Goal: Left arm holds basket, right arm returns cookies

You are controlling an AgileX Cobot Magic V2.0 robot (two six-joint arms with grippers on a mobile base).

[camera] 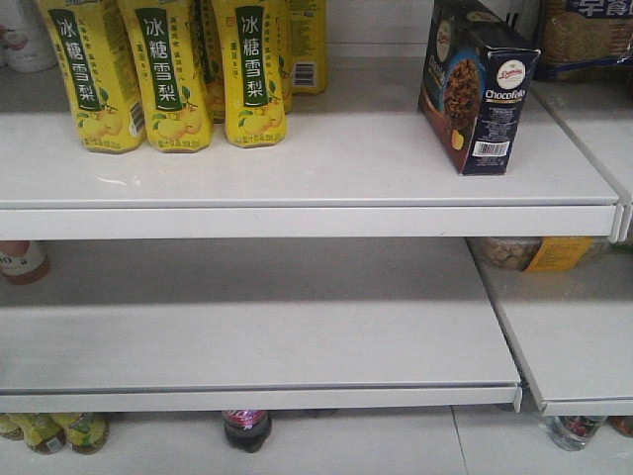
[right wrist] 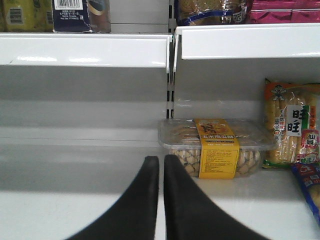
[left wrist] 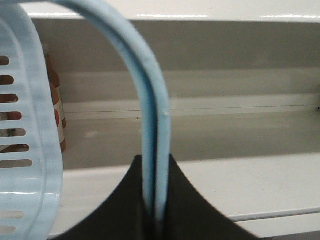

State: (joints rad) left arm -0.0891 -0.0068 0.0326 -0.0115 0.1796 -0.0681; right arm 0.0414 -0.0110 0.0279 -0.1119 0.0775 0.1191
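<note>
The cookies [camera: 478, 84], a dark navy box with a white barcode panel, stand upright on the top shelf [camera: 297, 213] at the right. Their lower part also shows at the top left of the right wrist view [right wrist: 80, 15]. My right gripper [right wrist: 161, 162] is shut with nothing between its fingers; it sits low in front of the middle shelf, well below the box. My left gripper [left wrist: 156, 210] is shut on the two pale blue loop handles [left wrist: 155, 115] of the basket. The basket's slotted side [left wrist: 25, 150] fills the left edge of that view. Neither arm appears in the front view.
Yellow drink cartons [camera: 168, 69] stand at the top shelf's left. A clear tub of snacks with a yellow label [right wrist: 216, 147] sits just right of my right gripper, with snack bags [right wrist: 292, 125] beyond it. Bottles [camera: 245, 428] stand on the lowest level.
</note>
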